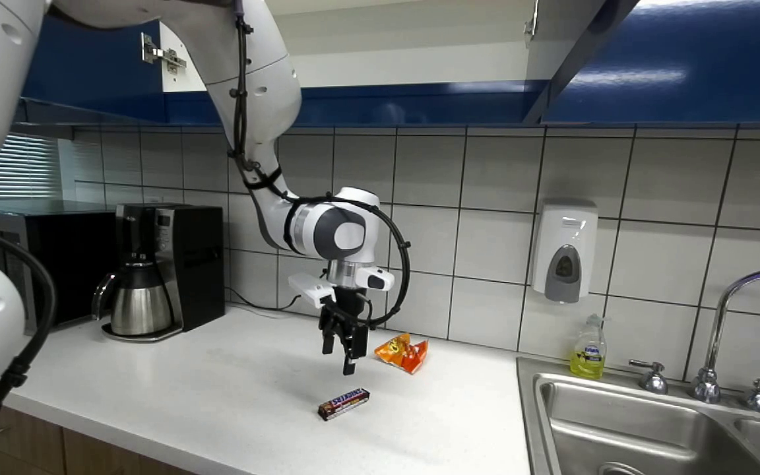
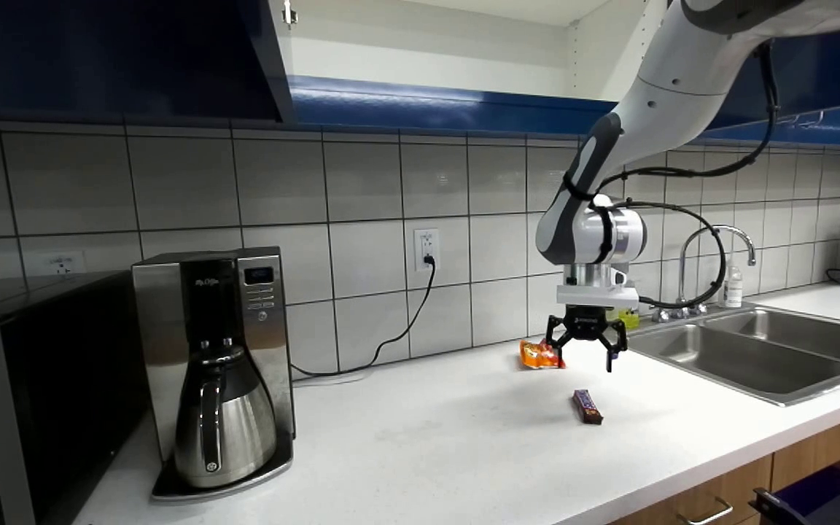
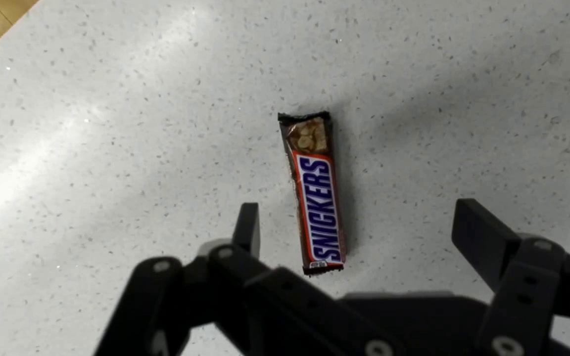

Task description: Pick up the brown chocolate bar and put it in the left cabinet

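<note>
Hanging above the counter (image 1: 235,396) with the gripper (image 2: 585,363) spread wide, holding nothing. Aimed toward 6 o'clock, in both exterior views, at the brown chocolate bar (image 3: 313,194), flat and untouched. Seemingly in the approach step. Calls next for lowering and a pinch across the narrow width, then a lift toward 11 o'clock in an exterior view, presumably into the left cabinet (image 2: 434,109). Underneath, pale and speckled. Flanked, in an exterior view, by a coffee maker (image 2: 210,313) at 9 o'clock and a sink (image 2: 748,357) at 3.
</note>
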Action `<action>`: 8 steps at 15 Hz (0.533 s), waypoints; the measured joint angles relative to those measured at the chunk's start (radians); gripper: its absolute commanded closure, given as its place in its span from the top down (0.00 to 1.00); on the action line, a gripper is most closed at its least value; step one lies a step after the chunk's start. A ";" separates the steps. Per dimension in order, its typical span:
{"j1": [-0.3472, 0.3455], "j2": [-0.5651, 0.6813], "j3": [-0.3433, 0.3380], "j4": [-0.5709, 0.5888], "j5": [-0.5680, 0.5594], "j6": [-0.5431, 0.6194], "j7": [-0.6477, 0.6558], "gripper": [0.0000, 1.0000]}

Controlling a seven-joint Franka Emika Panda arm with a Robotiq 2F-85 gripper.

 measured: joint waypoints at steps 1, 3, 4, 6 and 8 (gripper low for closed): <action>0.000 0.011 -0.003 0.001 -0.002 0.009 0.011 1.00; 0.000 0.032 -0.007 0.005 -0.008 0.020 0.030 1.00; 0.000 0.043 -0.007 0.008 -0.010 0.023 0.036 1.00; 0.002 0.068 -0.009 0.020 -0.014 0.028 0.050 1.00; 0.006 0.092 -0.012 0.036 -0.018 0.032 0.062 1.00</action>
